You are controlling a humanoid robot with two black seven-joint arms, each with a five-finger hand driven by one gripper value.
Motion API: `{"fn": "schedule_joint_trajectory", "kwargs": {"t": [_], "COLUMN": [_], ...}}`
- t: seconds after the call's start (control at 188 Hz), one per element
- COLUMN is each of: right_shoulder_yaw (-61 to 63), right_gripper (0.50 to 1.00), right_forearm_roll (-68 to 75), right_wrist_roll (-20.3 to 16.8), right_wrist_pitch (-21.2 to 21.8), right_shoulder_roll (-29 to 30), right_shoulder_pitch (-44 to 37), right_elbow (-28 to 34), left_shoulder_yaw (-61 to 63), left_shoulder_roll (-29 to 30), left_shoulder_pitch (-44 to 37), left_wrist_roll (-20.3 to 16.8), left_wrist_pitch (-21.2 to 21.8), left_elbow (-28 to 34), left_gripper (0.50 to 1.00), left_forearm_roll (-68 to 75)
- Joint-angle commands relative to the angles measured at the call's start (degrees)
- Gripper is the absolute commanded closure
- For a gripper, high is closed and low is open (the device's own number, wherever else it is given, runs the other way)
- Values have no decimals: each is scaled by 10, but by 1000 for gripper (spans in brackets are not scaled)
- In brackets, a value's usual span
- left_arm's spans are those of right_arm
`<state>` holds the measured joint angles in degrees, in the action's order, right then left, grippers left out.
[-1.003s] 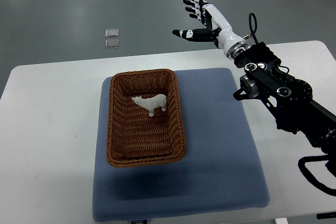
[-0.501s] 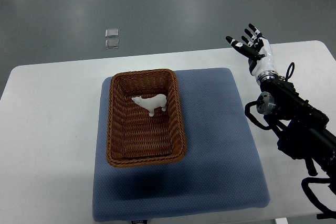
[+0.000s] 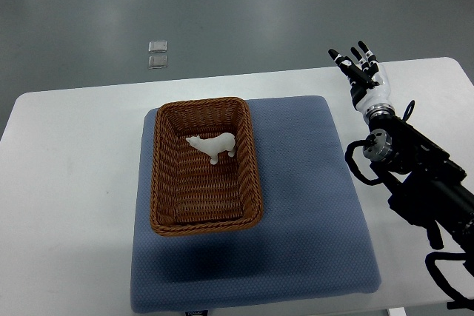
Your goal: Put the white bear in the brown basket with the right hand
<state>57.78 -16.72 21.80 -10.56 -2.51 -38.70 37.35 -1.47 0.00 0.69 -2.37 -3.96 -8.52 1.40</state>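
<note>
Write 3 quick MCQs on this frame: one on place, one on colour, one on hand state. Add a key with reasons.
1. Where is the white bear?
A. on the blue mat beside the basket
B. inside the brown basket
C. in the robot's hand

2. What colour is the mat under the basket?
A. blue
B. red
C. green

3. What state is the right hand in?
A. shut on the bear
B. open, holding nothing
C. resting in the basket

Key: B, the bear stands on the basket's woven floor near its far end. A, blue cloth shows on three sides of the basket. B, the fingers are extended and empty, off beyond the mat's right far corner.
</note>
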Motion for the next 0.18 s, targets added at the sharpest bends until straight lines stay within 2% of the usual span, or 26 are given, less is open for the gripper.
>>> {"fn": "schedule_joint_trajectory", "kwargs": {"t": [0.0, 0.176], "right_shoulder_yaw": [-3, -1], "right_gripper": [576, 576], "right_forearm_roll": [0, 0], "right_wrist_roll": [1, 7], "right_wrist_pitch": [-1, -2], "right_shoulder_roll": [0, 0], "right_shoulder_pitch": [3, 10], "right_elbow": [0, 0], "left_shoulder_yaw": [1, 3], "left_shoulder_roll": [0, 0], "left_shoulder_pitch": [-3, -1], "left_wrist_roll": [0, 0], "left_wrist_pitch": [0, 0], "left_elbow": [-1, 7], "left_gripper": [500, 500], "left_forearm_roll": [1, -1]}}
